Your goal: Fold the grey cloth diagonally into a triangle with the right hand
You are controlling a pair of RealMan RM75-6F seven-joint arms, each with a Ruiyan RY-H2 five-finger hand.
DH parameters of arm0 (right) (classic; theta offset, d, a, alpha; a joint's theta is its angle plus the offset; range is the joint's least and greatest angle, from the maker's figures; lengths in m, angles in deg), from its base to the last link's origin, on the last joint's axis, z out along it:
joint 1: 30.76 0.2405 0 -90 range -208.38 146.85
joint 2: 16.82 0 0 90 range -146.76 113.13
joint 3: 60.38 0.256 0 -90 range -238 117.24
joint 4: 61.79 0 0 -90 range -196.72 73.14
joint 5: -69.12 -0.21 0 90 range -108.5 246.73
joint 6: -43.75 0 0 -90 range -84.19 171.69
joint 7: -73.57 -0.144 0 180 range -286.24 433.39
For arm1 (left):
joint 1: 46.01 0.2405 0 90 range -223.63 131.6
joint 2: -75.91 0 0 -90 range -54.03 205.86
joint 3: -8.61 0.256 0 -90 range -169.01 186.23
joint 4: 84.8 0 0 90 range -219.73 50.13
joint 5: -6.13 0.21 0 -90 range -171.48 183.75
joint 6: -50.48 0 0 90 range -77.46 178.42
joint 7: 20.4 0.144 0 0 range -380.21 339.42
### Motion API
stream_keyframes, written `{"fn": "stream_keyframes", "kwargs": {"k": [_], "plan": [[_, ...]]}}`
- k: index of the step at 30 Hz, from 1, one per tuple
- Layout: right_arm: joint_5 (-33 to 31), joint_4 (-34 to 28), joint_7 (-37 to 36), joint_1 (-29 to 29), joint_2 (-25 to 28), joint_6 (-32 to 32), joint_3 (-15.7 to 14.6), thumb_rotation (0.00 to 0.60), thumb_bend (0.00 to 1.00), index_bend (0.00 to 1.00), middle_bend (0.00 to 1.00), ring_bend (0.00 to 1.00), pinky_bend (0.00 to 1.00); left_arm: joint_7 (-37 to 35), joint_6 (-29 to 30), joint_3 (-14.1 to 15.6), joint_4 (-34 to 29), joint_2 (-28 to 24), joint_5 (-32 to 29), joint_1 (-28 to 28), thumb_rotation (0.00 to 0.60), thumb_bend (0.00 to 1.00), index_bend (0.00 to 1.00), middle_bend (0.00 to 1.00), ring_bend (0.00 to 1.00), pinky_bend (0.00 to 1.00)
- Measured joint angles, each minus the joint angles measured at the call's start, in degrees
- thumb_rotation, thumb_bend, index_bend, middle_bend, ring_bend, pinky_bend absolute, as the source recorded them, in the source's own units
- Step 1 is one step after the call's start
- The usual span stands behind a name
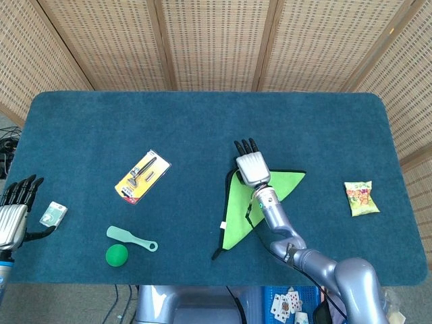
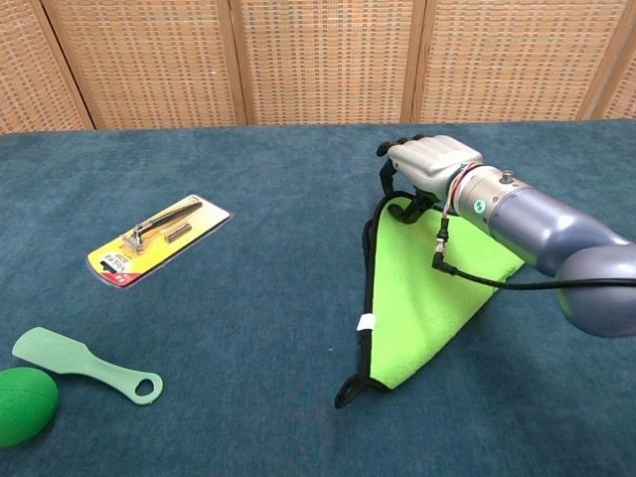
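Observation:
The cloth (image 1: 236, 216) lies folded as a triangle right of the table's middle, its bright green face up and a dark edge along its left side (image 2: 417, 298). My right hand (image 1: 251, 165) is at the triangle's far corner, palm down, fingers curled over that corner and gripping it (image 2: 427, 159). Its forearm runs over the cloth's right part and hides it. At the table's near left edge my left hand (image 1: 13, 209) is off the cloth, fingers spread and empty; the chest view does not show it.
A yellow razor pack (image 1: 142, 176) lies left of centre. Near the front left are a pale green scoop (image 1: 130, 237), a green ball (image 1: 117, 255) and a small packet (image 1: 52, 213). A snack bag (image 1: 361, 198) sits at the right.

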Motion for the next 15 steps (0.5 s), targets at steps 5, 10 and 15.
{"fn": "stream_keyframes", "kwargs": {"k": [5, 10, 15], "plan": [[-0.43, 0.26, 0.30, -0.21, -0.03, -0.94, -0.43, 0.600, 0.55, 0.51, 0.02, 0.00, 0.00, 0.05, -0.16, 0.04, -0.04, -0.07, -0.16, -0.02, 0.600, 0.06, 0.00, 0.00, 0.00, 0.00], [-0.75, -0.93, 0.74, -0.64, 0.70, -1.27, -0.72, 0.600, 0.39, 0.23, 0.00, 0.00, 0.00, 0.13, 0.06, 0.07, -0.21, -0.10, 0.03, 0.01, 0.600, 0.06, 0.00, 0.00, 0.00, 0.00], [-0.96, -3.07, 1.64, -0.77, 2.05, -0.15, -0.32, 0.600, 0.33, 0.08, 0.00, 0.00, 0.00, 0.28, 0.40, 0.16, -0.44, -0.10, 0.38, 0.06, 0.600, 0.06, 0.00, 0.00, 0.00, 0.00]]}}
